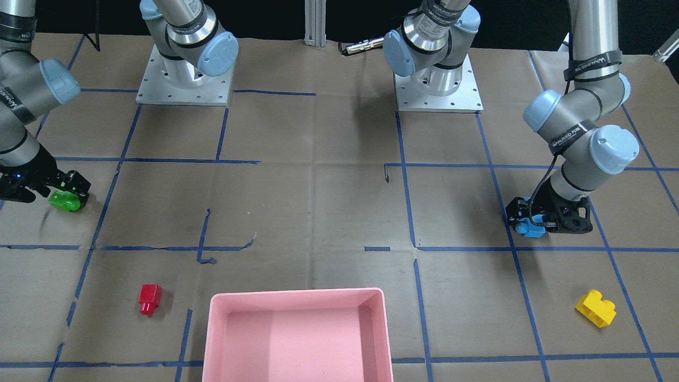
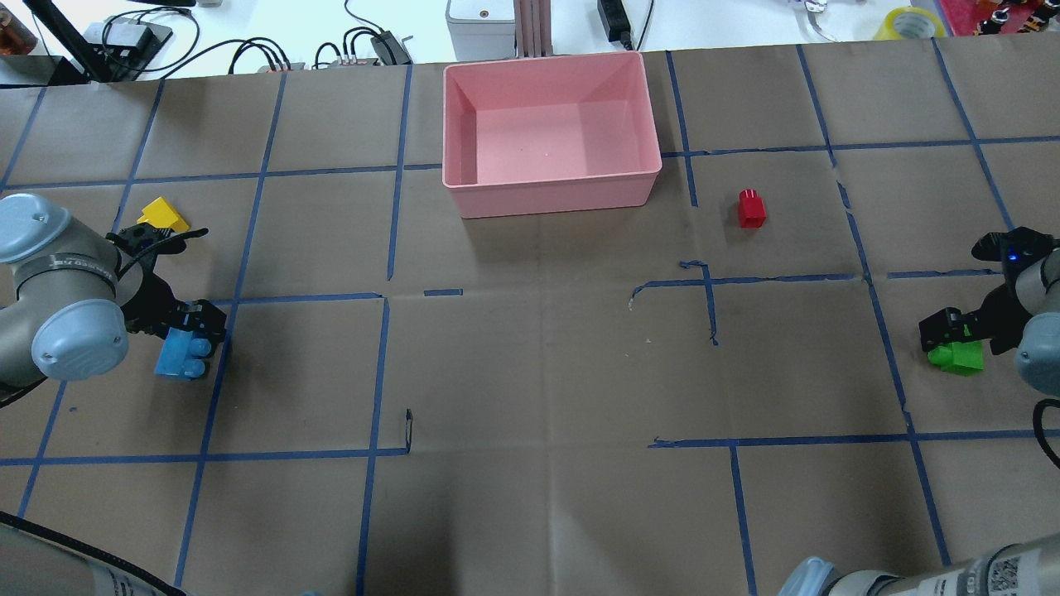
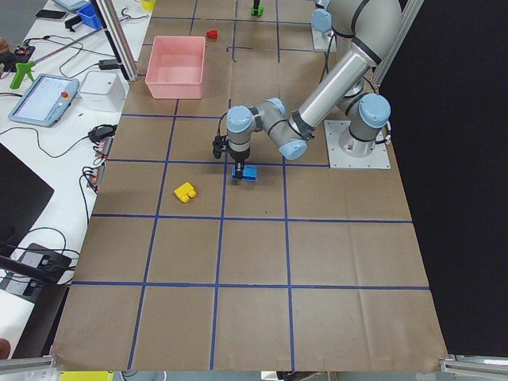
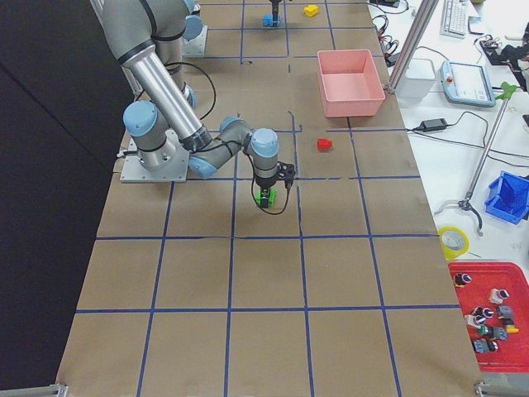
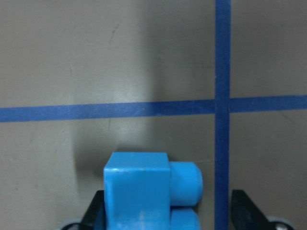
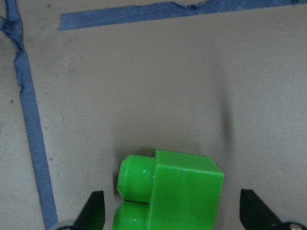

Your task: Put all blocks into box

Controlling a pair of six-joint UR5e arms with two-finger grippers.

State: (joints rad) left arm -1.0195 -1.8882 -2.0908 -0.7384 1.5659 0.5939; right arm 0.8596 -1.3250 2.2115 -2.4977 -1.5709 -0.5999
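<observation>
My left gripper point(image 5: 168, 213) is open and low over the table, straddling the light-blue brick point(image 5: 139, 191). One finger is against the brick and the other point(image 5: 244, 211) stands apart from it. It also shows in the overhead view point(image 2: 195, 327) with the brick point(image 2: 182, 356). My right gripper point(image 6: 172, 213) is open around the green brick point(image 6: 177, 187), which lies on the table with gaps on both sides point(image 2: 956, 358). The yellow brick point(image 2: 163, 213) lies near my left arm. The red brick point(image 2: 751, 208) lies right of the pink box point(image 2: 551, 190), which holds nothing.
Blue tape lines cross the brown paper table cover. Both arm bases point(image 1: 183, 79) point(image 1: 437, 79) stand at the robot side of the table. Cables and devices point(image 2: 364, 45) lie past the far edge behind the box.
</observation>
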